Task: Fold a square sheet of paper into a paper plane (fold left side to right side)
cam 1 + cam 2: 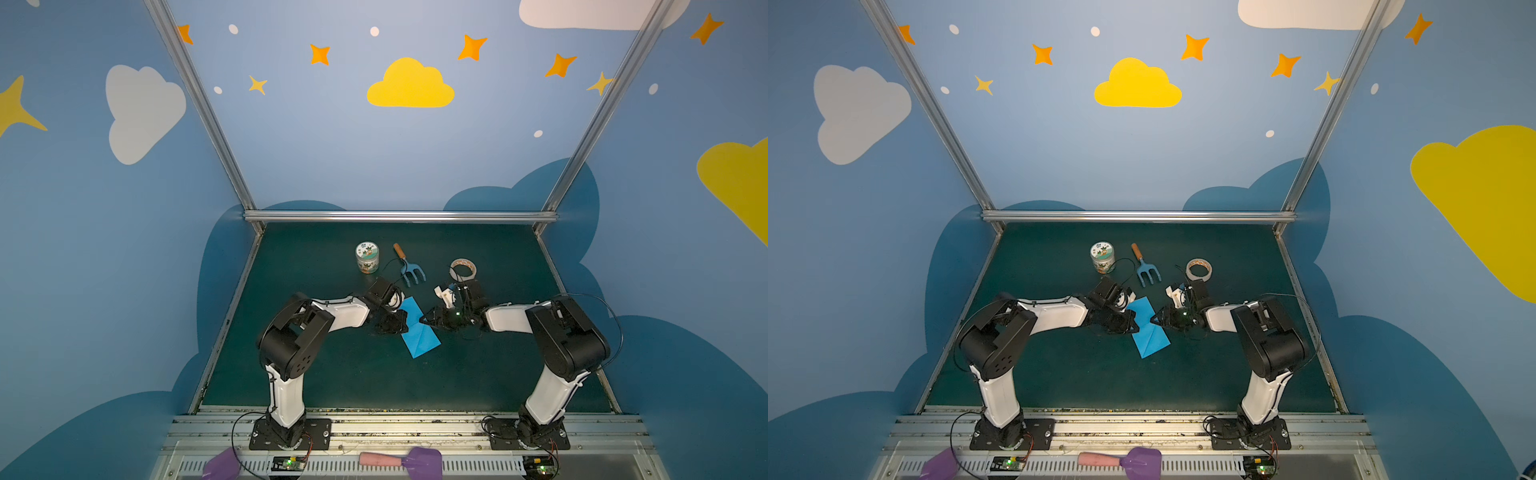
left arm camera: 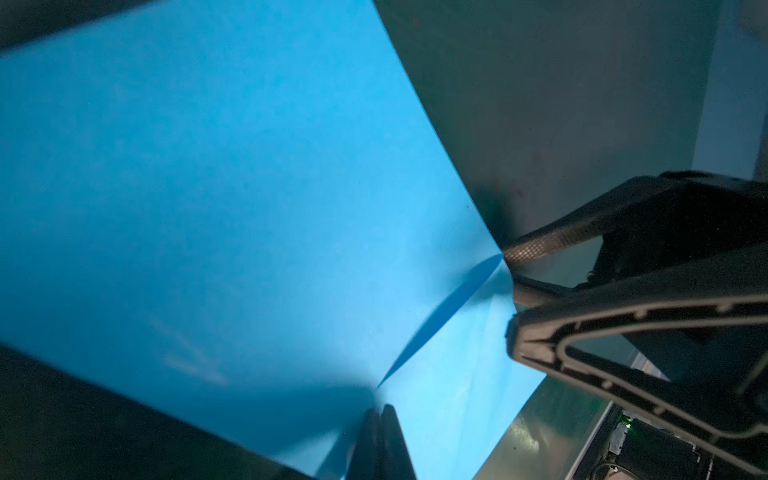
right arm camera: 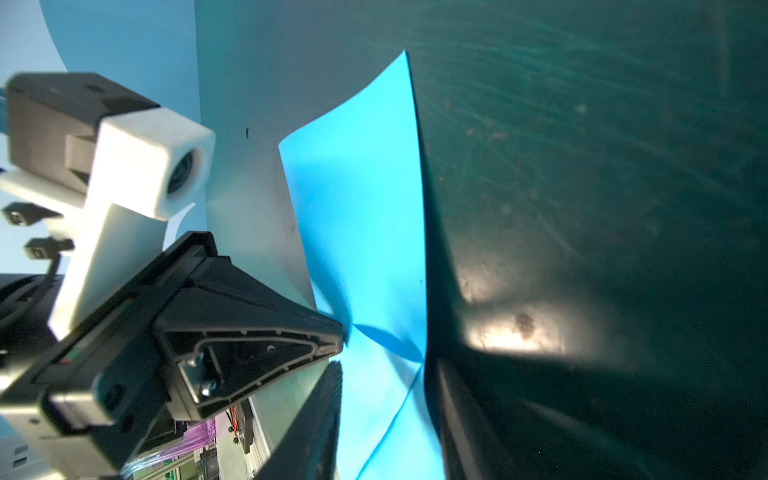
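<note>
the left gripper [image 1: 404, 327] is pressing its jaws together, tips touching the paper [image 1: 419, 338] at one edge. the right gripper [image 1: 423, 320] is standing spread, straddling the opposite edge. the one paper is lying creased mid-mat [image 1: 332, 374], its far part curling up. beyond are sitting one jar [image 1: 367, 257], one fork [image 1: 409, 268], one tape roll [image 1: 463, 269].

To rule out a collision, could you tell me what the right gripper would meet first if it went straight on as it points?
The right gripper would first meet the square sheet of paper, whose edge is at its tip; just beyond is the left gripper, though depth is unclear.
</note>
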Controlling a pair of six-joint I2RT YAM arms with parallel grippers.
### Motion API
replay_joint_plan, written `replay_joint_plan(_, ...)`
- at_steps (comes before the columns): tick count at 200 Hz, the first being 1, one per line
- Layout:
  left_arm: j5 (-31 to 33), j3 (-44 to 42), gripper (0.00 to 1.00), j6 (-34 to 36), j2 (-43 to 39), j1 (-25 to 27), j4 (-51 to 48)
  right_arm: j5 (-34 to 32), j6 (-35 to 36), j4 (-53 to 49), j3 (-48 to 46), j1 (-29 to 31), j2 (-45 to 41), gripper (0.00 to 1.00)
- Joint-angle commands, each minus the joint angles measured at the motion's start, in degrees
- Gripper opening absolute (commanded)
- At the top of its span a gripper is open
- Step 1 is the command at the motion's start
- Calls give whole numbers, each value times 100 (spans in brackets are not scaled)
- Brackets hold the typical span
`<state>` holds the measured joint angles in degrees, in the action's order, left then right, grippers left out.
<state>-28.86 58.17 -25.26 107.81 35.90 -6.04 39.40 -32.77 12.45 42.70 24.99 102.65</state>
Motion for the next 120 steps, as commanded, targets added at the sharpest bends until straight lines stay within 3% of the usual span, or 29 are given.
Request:
replay_joint_plan(1,38,10,4,117,72,23,-345,166,-116,91,-222,-30,-8,36)
replay_joint_plan(40,38,4,4,112,69,28,-346,351,-347,551,-319,-71,70,33)
replay_joint_plan(120,15,1,4,135,47,33,-380,474,-422,657,-345,-159,90,19)
